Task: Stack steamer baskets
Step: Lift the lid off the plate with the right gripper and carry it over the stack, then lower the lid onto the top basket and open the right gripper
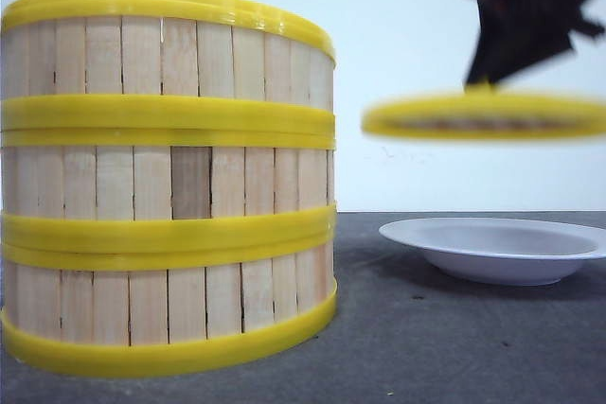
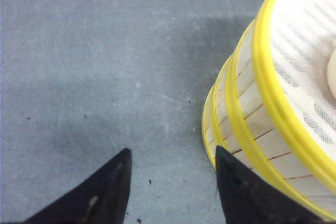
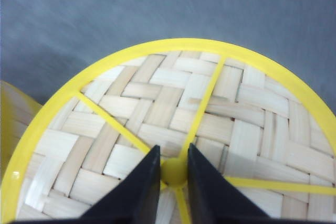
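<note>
While my right gripper (image 3: 173, 174) pinches the yellow knob (image 3: 174, 171) of the woven bamboo lid (image 3: 173, 129), its fingers closed to a narrow gap around it, I see that lid hanging blurred in the air in the front view, up to the right above the white plate (image 1: 497, 249). The three steamer baskets (image 1: 166, 186) stand stacked in one column on the grey table (image 1: 426, 347), on the left, close to the front camera and filling much of it. The plate lies near the stack's right side, apart from it. My left gripper (image 2: 170, 182) hangs with its fingers spread and holding nothing, one fingertip just beside the stack's wall. White mesh lining and a pale round item show inside the top basket (image 2: 294, 66).
</note>
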